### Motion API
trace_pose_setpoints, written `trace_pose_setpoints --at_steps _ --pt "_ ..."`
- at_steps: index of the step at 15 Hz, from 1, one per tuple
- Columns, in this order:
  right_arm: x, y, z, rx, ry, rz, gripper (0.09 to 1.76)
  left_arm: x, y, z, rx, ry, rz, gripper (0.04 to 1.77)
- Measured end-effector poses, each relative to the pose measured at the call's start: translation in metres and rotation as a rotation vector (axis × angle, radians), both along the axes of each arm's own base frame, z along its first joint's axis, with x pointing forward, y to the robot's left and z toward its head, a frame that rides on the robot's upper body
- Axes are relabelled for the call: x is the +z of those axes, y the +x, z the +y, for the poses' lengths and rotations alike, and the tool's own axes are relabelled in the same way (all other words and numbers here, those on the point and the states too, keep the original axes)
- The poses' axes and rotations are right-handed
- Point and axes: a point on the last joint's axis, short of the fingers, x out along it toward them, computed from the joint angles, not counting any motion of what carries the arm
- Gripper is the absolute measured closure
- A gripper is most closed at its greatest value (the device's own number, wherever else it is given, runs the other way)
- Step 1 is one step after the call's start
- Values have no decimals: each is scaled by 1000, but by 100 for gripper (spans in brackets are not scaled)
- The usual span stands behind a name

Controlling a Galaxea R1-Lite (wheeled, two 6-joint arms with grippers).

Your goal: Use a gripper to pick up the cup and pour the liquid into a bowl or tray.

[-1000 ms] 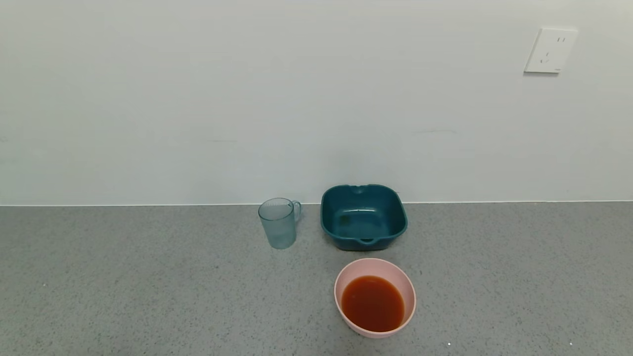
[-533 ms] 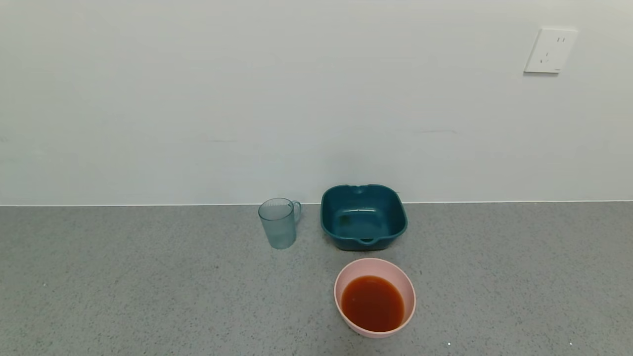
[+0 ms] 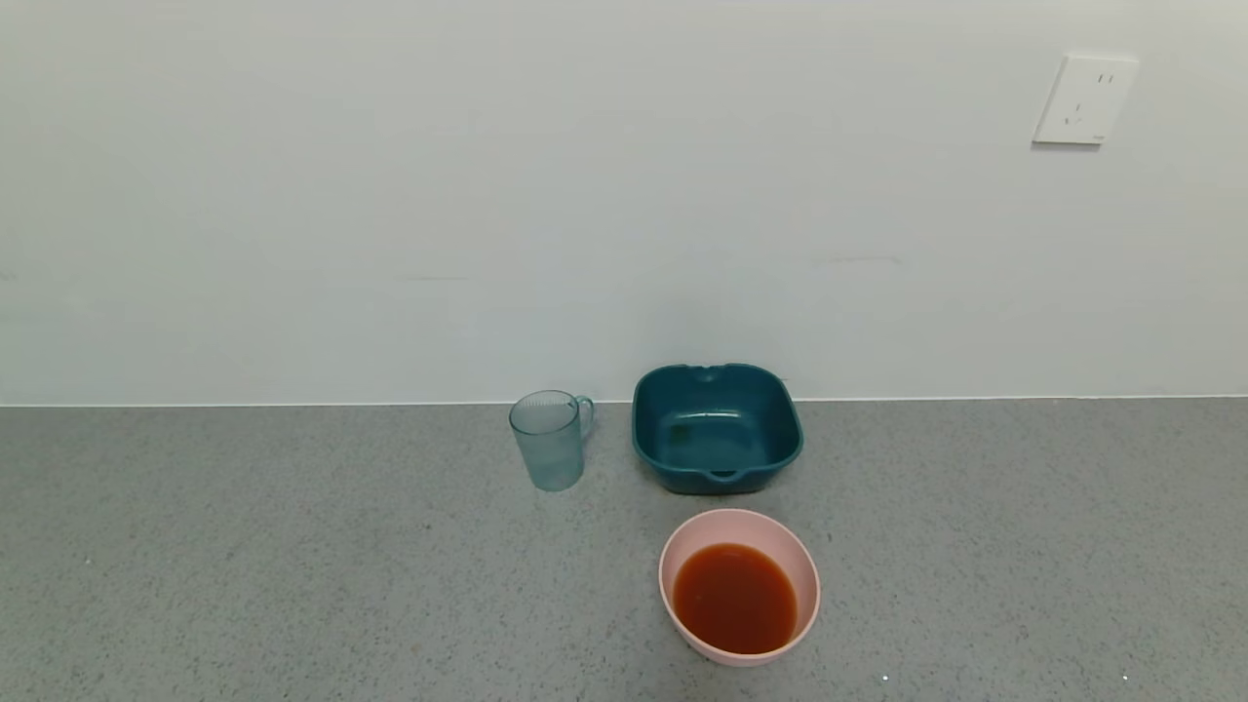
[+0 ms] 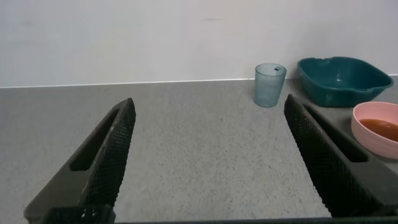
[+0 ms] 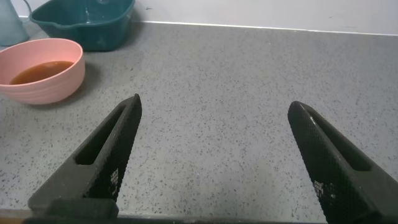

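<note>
The translucent blue-grey cup (image 3: 551, 439) stands upright and looks empty near the wall, left of the teal basin; it also shows in the left wrist view (image 4: 270, 85). The pale pink bowl (image 3: 682, 546) sits nearer me and holds the orange-red liquid (image 3: 734, 597); it also shows in the right wrist view (image 5: 68, 71) and the left wrist view (image 4: 367, 118). Neither gripper shows in the head view. My left gripper (image 4: 208, 112) is open and empty, well short of the cup. My right gripper (image 5: 214, 109) is open and empty over bare counter beside the bowl.
A dark teal square basin (image 3: 717, 429) stands against the wall behind the pink bowl, right of the cup. The grey speckled counter (image 3: 292, 565) ends at a white wall with a socket (image 3: 1084, 99) at the upper right.
</note>
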Motion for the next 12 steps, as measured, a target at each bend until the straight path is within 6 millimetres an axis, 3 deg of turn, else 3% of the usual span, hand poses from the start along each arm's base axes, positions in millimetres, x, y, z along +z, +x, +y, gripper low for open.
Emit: trace_pose_setpoints --at_steps 5,12 --pt "0 0 0 2 0 0 14 -48 29 0 0 7 49 9" --pt "0 0 0 2 3 -3 14 -73 41 -1 -47 27 70 9"
